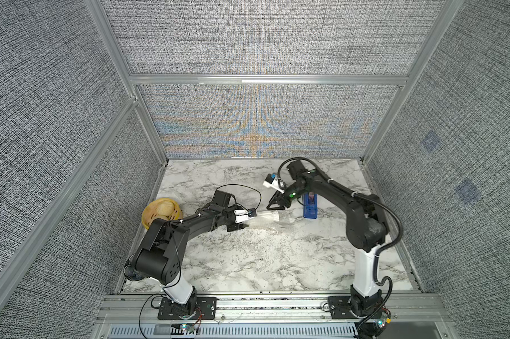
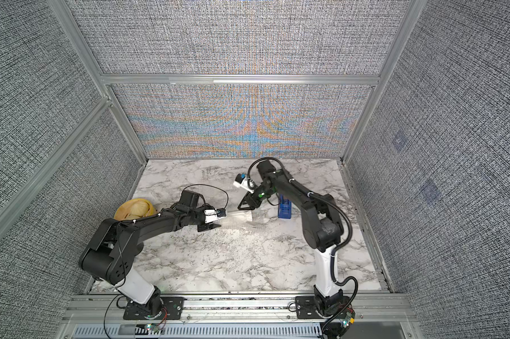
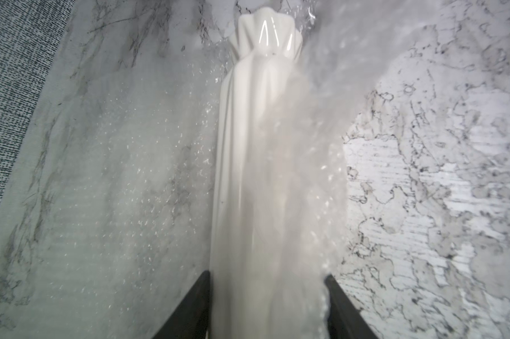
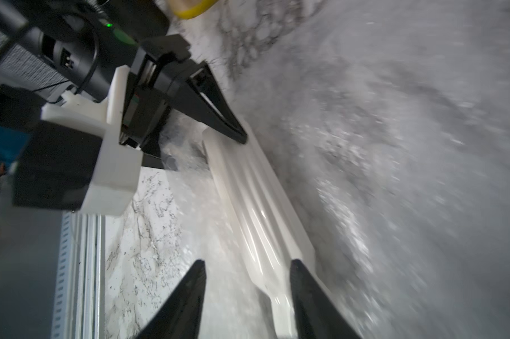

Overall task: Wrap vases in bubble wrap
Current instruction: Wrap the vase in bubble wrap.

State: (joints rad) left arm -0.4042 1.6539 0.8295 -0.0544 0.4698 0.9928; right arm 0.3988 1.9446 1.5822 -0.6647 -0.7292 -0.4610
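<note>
The white ribbed vase (image 1: 264, 217) (image 2: 238, 217) lies on its side on the bubble wrap (image 1: 281, 226), a clear sheet spread on the marble table. My left gripper (image 1: 246, 220) (image 2: 218, 220) (image 3: 267, 276) is shut on the vase's base end (image 3: 256, 146). A hazy fold of the wrap (image 3: 315, 123) covers one side of the vase. My right gripper (image 1: 274, 207) (image 2: 245, 207) (image 4: 248, 262) hangs over the flared end, open. The vase's neck (image 4: 259, 211) lies between its fingers, close to one and apart from the other. Wrap (image 4: 394, 176) rises blurred beside it.
A blue tape dispenser (image 1: 310, 207) (image 2: 284, 209) stands just right of the right gripper. A yellow bowl (image 1: 148, 218) (image 2: 123, 211) holding a pale round thing sits at the table's left edge behind the left arm. Grey fabric walls enclose three sides.
</note>
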